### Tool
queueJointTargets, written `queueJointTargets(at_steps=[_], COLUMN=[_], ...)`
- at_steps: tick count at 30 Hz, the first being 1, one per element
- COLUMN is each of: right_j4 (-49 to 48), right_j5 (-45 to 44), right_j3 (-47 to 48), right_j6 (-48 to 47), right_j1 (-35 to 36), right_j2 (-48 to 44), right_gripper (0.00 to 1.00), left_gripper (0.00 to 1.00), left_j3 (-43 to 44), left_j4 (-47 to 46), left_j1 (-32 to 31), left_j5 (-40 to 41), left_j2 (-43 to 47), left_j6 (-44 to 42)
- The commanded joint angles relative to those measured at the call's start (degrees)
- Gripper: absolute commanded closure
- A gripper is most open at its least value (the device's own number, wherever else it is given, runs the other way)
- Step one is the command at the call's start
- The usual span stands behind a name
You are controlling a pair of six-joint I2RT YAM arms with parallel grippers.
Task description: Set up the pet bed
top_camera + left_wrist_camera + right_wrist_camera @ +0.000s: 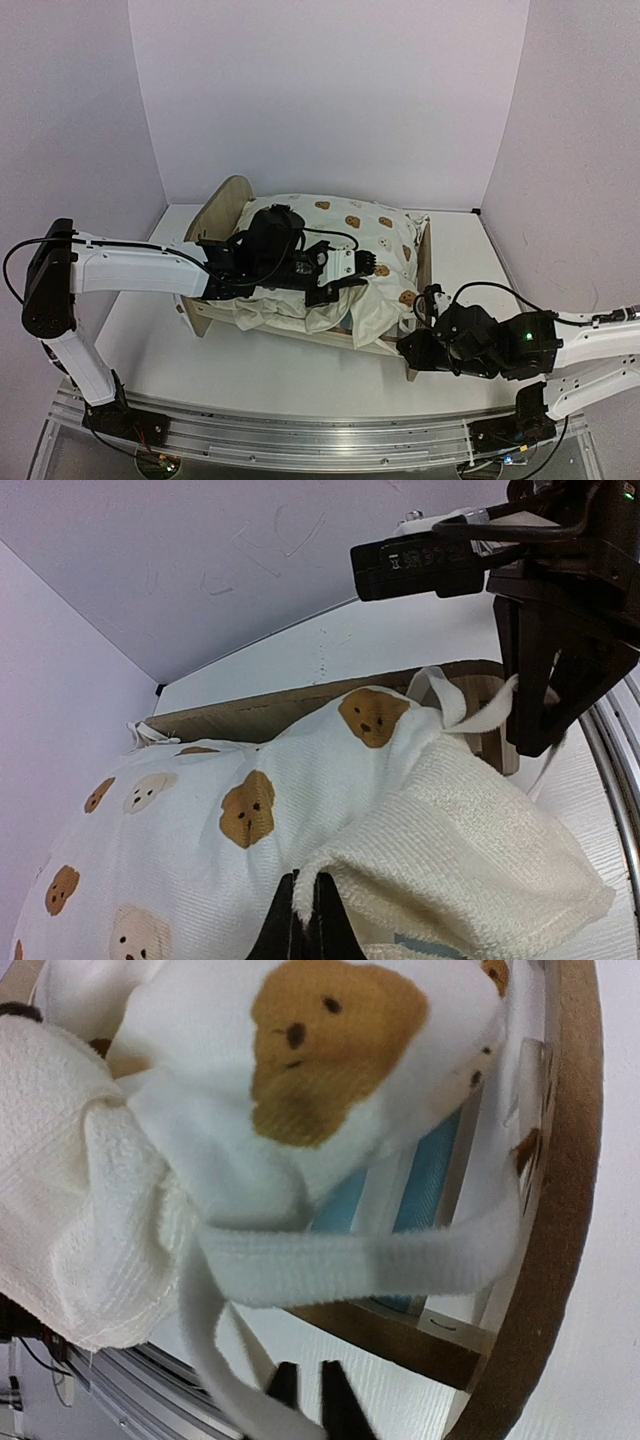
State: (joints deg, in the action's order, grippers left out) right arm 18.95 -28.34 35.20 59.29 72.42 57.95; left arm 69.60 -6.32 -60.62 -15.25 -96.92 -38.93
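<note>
Pet bed [228, 205] striped base [430, 1175] shows only from the right wrist. The left end effector [304, 905] pinches the duvet [300, 780]. The right end effector [310, 1390] is cropped, its grip unclear.

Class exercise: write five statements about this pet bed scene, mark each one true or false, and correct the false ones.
1. The left gripper is over the pet bed, at the duvet. True.
2. The duvet is printed with stars. False: it is printed with bear faces.
3. A blue-and-white striped base shows under the bedding. True.
4. The pet bed's frame is metal. False: it is light wood.
5. The right gripper is over the middle of the pet bed. False: it is at the near right corner, by the end board.
</note>
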Motion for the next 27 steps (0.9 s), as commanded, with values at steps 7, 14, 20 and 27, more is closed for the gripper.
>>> queueJointTargets(at_steps=[7,14,20,27], right_j4=[19.1,23.3,27.6,30.2], right_j5=[15.7,24.2,20.6,19.3], right_j3=[16.6,19.4,17.2,10.2], right_j6=[-10.1,-9.6,-5.5,3.3], right_j1=[0.1,0.1,-0.1,-0.6], right_j2=[-12.4,-7.7,-4.9,-3.7], right_gripper=[1.00,1.00,1.00,1.00], left_gripper=[1.00,1.00,1.00,1.00], left_j3=[-0.3,-0.1,-0.9,-2.4], left_j4=[-2.7,-2.8,-1.5,-0.8], left_j1=[0.4,0.4,0.4,0.4], left_j5=[-0.8,-1.8,-2.4,-3.0], left_j2=[1.9,1.7,1.7,1.6], left_j6=[-0.2,0.0,0.0,-0.2])
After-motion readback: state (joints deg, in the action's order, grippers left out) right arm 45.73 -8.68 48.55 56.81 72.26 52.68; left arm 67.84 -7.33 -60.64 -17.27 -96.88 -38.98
